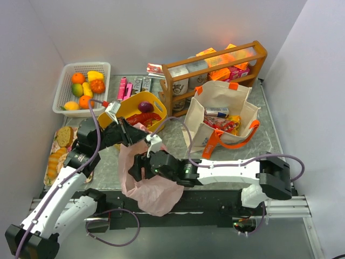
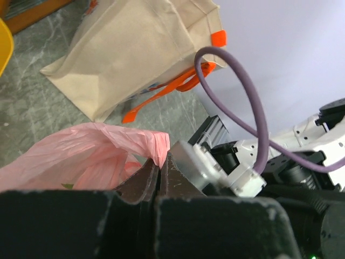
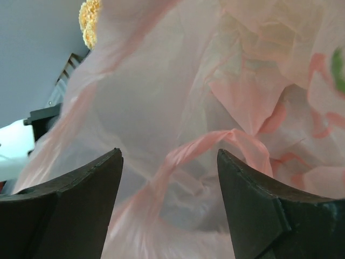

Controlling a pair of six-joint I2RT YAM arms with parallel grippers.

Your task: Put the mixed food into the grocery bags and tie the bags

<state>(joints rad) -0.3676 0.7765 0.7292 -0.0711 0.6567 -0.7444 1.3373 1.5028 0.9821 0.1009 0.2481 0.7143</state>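
Top view: I find the pink bag (image 1: 153, 191) sagging at the near edge of the surface (image 1: 269, 135) between both arms. The tote (image 1: 215, 94) stands to its right with packets inside.

Left wrist: left jaws are pinched tight on the bag's rim.

Right wrist: right jaws stand wide, a twisted handle strand (image 3: 215, 141) lying between them, ungripped.

Judgement: the film is light, limp and slippery; take it at the bunched strand.

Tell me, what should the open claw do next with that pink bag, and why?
Probably close the right gripper on the twisted strand of the pink bag. Its jaws stand open with that strand showing between them, while the left gripper is shut on the bag's rim, so both sides would be held for tying.
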